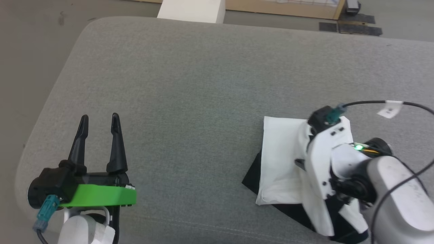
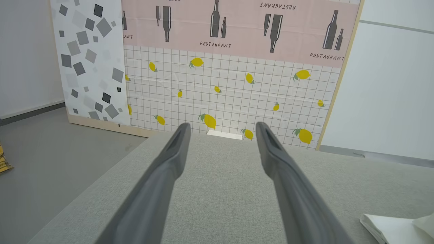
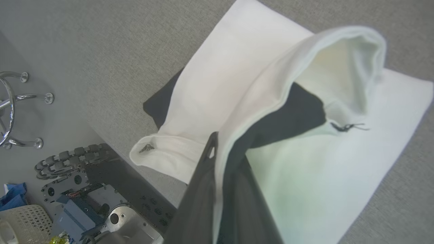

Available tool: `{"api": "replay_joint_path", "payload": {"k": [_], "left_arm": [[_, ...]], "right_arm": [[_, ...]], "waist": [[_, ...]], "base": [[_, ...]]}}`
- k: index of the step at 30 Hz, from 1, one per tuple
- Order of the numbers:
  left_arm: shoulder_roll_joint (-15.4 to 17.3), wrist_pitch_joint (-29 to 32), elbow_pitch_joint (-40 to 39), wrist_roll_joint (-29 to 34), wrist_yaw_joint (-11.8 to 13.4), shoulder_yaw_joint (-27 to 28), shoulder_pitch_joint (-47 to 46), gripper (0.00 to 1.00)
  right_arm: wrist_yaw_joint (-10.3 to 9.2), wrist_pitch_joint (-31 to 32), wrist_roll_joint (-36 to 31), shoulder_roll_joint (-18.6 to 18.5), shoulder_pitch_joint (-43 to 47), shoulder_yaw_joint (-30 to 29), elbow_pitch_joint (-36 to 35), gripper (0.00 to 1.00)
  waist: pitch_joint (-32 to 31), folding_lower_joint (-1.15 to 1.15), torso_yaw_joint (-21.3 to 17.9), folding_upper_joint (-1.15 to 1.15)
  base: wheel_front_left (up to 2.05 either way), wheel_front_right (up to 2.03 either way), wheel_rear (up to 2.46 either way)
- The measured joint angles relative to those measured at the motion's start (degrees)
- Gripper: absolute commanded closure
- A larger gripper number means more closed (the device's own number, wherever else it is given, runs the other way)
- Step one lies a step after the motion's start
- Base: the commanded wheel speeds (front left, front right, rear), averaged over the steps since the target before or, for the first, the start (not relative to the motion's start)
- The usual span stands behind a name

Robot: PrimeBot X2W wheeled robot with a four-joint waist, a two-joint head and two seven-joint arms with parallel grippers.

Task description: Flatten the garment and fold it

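Right wrist view: the right pincer [image 3: 222, 149] is clenching a fold of the garment [image 3: 220, 78], while in the left wrist view the left pincer [image 2: 222, 128] is gaping empty before a panel [image 2: 237, 30] reading "RESTAURANT".

I count one shirt [image 1: 281, 152] on one grey cushion [image 1: 203, 74]. Two grippers of mine: left gripper [image 1: 99, 117], right gripper [image 3: 222, 152]. One white block [image 1: 191, 10] past the far edge.

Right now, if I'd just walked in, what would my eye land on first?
First the soft white shirt with black sleeves, partly folded on the grey fabric cushion at the head view's lower right, with the right gripper pinching a raised white fold. At lower left, the left gripper stands open over the cushion, with a bright green bracket behind its fingers.
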Motion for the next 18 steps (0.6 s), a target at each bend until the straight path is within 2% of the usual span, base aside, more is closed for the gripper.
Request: {"api": "replay_joint_path", "payload": {"k": [3,13,14,15,16,18], "left_arm": [[0.0,0.0,0.1,-1.1,0.0,-0.5,0.0,0.0],[0.0,0.0,0.1,-1.7,0.1,-1.4,-0.2,0.0],[0.0,0.0,0.1,-1.8,0.1,-1.3,-0.2,0.0],[0.0,0.0,0.1,-1.8,0.1,-1.3,-0.2,0.0],[0.0,0.0,0.2,-1.8,0.1,-1.3,-0.2,0.0],[0.0,0.0,0.3,-1.8,0.1,-1.4,-0.3,0.0]], "right_arm": [[0.0,-4.0,-2.5,4.0,-3.1,1.0,6.1,1.0],[0.0,-9.4,-5.6,7.2,-7.0,1.8,16.9,1.0],[-0.01,-9.9,-5.6,7.7,-7.3,1.8,17.7,0.87],[-0.01,-10.3,-5.6,8.0,-7.6,2.1,18.1,0.28],[-0.02,-10.7,-5.6,8.3,-7.8,2.5,18.3,0.0],[-0.02,-11.3,-5.1,9.2,-8.5,3.5,18.2,0.0]], "waist": [[1.1,0.0,1.3,0.0],[3.7,0.0,3.1,0.0],[3.9,0.0,3.1,0.0],[3.9,0.0,3.0,0.0],[4.0,0.0,3.0,0.0],[4.0,0.0,2.7,0.0]], "base": [[0.0,0.0,0.0],[0.0,0.0,0.0],[0.0,0.0,0.0],[0.0,0.0,0.0],[0.0,0.0,0.0],[0.0,0.0,0.0]]}}
